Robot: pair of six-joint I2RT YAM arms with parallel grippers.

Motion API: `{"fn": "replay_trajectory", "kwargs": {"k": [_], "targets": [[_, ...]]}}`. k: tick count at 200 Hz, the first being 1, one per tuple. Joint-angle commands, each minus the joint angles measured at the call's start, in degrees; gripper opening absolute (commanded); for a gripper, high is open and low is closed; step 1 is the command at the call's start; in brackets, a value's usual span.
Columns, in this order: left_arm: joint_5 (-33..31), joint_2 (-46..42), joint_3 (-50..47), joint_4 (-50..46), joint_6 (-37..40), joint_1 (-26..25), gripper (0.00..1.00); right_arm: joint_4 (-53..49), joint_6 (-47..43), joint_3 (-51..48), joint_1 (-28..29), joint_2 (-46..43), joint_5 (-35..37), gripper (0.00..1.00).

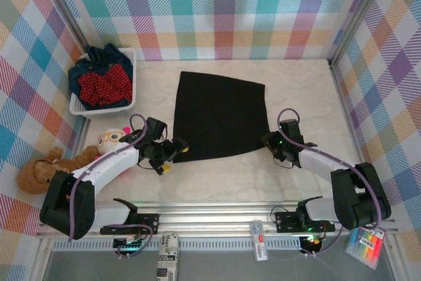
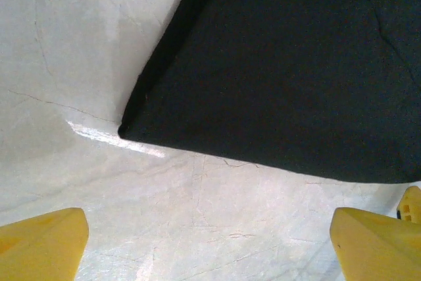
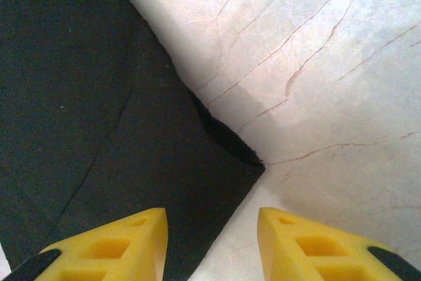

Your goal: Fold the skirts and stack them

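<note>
The black skirt (image 1: 220,116) lies spread flat in the middle of the worktop (image 1: 302,90), its wide hem toward the near edge. It looks thin, soft and light, likely to sag and crease rather than hold a shape, so the two near hem corners seem the best places to pinch and lift it evenly.

The left gripper (image 1: 173,156) hovers just off the near left corner with its fingers wide apart and nothing between them. The right gripper (image 3: 212,215) sits over the near right corner, fingers partly apart and straddling the hem edge, not visibly clamped.

A basket (image 1: 134,80) at the far left corner holds a red skirt (image 1: 102,87) and denim (image 1: 99,60). Two plush toys (image 1: 110,139) lie by the left edge beside the left arm, and could snag its elbow; the fold path itself looks open.
</note>
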Motion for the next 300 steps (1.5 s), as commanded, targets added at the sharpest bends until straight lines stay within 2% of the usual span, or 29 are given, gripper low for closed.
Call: {"fn": "replay_trajectory", "kwargs": {"k": [1,32,57,94,131,168,199,220,254,300], "targets": [[-0.33,0.50,-0.97,0.52,-1.25,0.42,0.94,3.57,1.61,-0.66,-0.19,2.20,0.17,0.39],[0.37,1.40,-1.18,1.80,-1.25,0.42,0.94,5.65,1.67,-0.48,-0.23,4.52,-0.78,0.35],[0.41,2.50,-1.53,2.88,-1.85,0.46,0.90,6.62,1.40,-0.20,-0.24,5.55,-1.31,0.21],[-0.17,3.64,-1.05,4.23,-2.52,0.42,0.91,4.80,-0.52,0.72,-0.24,4.39,-1.95,0.00],[-1.47,3.70,-2.29,6.44,-4.76,0.33,0.90,5.19,0.39,-0.44,-0.24,2.02,-2.10,0.00],[0.29,6.36,-2.65,8.87,-5.67,0.16,0.77,6.17,0.70,-0.24,-0.24,1.95,-3.61,0.00],[-3.68,5.80,-1.37,6.94,-4.78,0.10,0.73,6.44,0.76,-0.27,-0.24,2.39,-4.10,0.00],[-5.89,6.44,-0.79,6.37,-4.27,-0.19,0.66,6.53,0.95,-0.75,-0.26,2.26,-4.11,0.00],[-12.30,6.57,2.91,1.18,-1.73,-2.55,0.65,6.63,0.88,-1.00,-0.24,2.15,-4.28,0.00],[-11.68,9.86,4.46,0.38,-1.08,-3.44,0.61,6.97,0.78,-1.04,-0.24,2.41,-4.29,0.00]]}}
